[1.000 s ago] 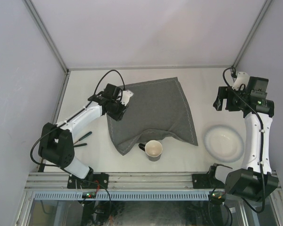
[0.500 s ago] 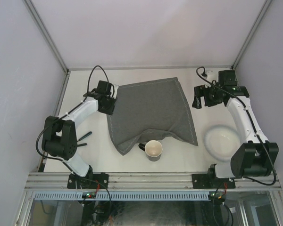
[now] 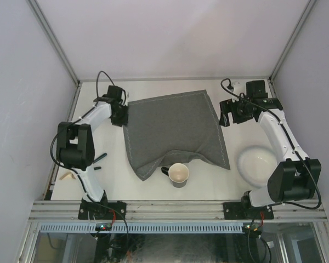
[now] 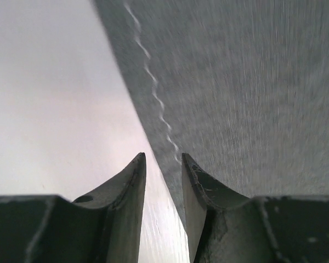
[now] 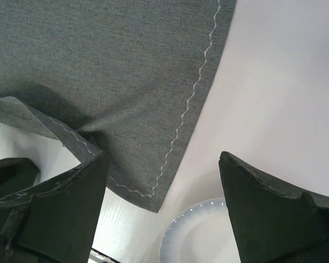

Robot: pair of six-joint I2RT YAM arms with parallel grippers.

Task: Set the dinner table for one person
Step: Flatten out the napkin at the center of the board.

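While the grey mat (image 3: 175,129) lies mid-frame on the dinner table (image 3: 153,87), its lower edge folded beside the cup (image 3: 179,174), I'd tug outward gently. The left gripper (image 4: 161,160) is nearly closed at the mat's left edge, though I can't tell whether it pinches, and the right gripper (image 5: 162,156) is spread wide above the right edge.

Pale lilac walls (image 3: 170,33) meet at aluminium posts (image 3: 54,41).

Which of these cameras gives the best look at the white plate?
The top external view: the white plate shows almost whole, only its right side crossed by the right arm. The right wrist view catches just a slice of it at the bottom edge. The left wrist view shows none of it.
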